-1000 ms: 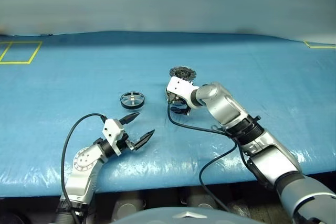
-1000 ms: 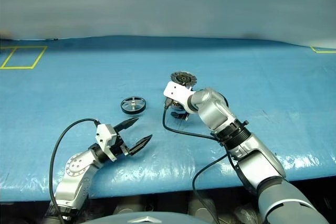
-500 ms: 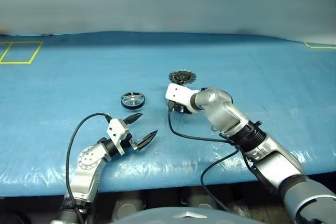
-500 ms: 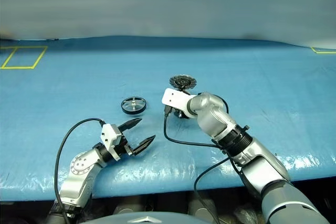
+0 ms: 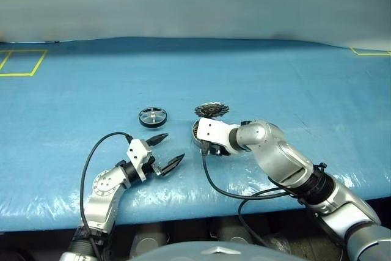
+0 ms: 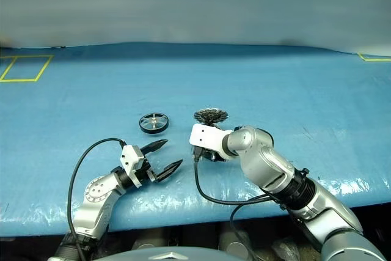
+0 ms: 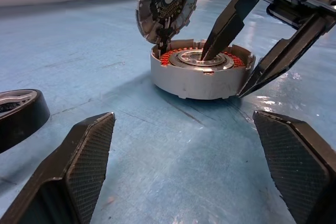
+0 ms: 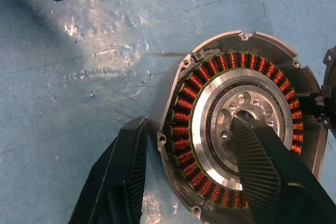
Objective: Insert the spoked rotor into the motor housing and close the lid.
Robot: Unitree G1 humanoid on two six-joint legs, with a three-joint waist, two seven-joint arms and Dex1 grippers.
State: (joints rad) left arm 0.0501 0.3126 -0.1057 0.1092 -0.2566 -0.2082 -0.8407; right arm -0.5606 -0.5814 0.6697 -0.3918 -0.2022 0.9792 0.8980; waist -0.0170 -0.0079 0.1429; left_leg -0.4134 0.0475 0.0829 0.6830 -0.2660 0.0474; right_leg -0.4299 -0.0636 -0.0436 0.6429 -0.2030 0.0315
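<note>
Rotor (image 5: 152, 116), the dark spoked wheel with its silver hub, lies flat on the blue table cover (image 5: 73, 108), well apart from the motor housing (image 8: 236, 142) on the left gripper's side and a little farther out. Nearest of all, before the housing, the left gripper (image 5: 163, 151) hovers with its fingers spread wide and nothing between them, aimed toward the housing's wall. At the housing itself, the right gripper (image 8: 191, 174) straddles the rim: one finger stands inside on the silver centre, the other outside against the wall, so the jaws are clamped on the housing's side. Just beyond the housing the lid (image 7: 167, 1) stands upright at its far edge, hinged open, ribbed face showing.

The rotor looks light, rigid and thin-spoked; I would pinch it across the outer ring rather than by a spoke. The copper windings (image 8: 185, 114) look delicate, so fingers should keep off them.
</note>
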